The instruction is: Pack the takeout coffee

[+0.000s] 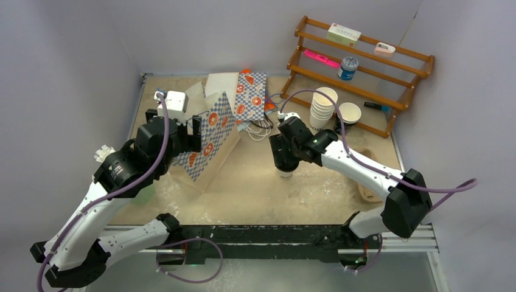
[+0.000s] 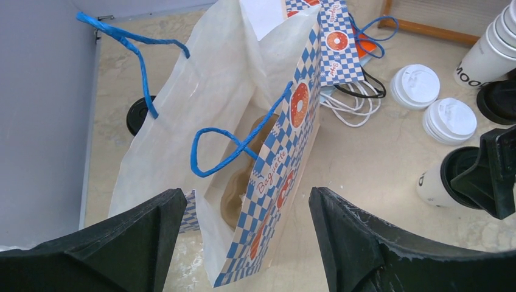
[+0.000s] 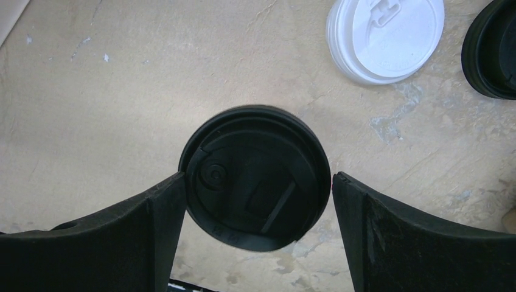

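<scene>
One takeout coffee, a pale cup with a round black sip lid [image 3: 255,176], stands on the table directly under my right gripper [image 3: 255,182]. The jaws are open and straddle the lid: the left pad is at its rim and a thin gap shows at the right pad. From above only a sliver of the cup [image 1: 285,175] shows under that gripper [image 1: 284,163]. My left gripper [image 2: 243,194] hangs open over the mouth of the upright blue-checked paper bag [image 2: 280,164], holding nothing. In the top view it [image 1: 193,135] is at the bag [image 1: 210,143].
Two small stacks of white lids [image 2: 415,85] [image 2: 450,118] lie behind the cup, and another black lid [image 3: 490,48] lies to the right. A stack of lidless cups [image 1: 322,106], a wooden rack [image 1: 359,67], a second flat bag [image 1: 251,94] and white cords [image 1: 255,129] fill the back.
</scene>
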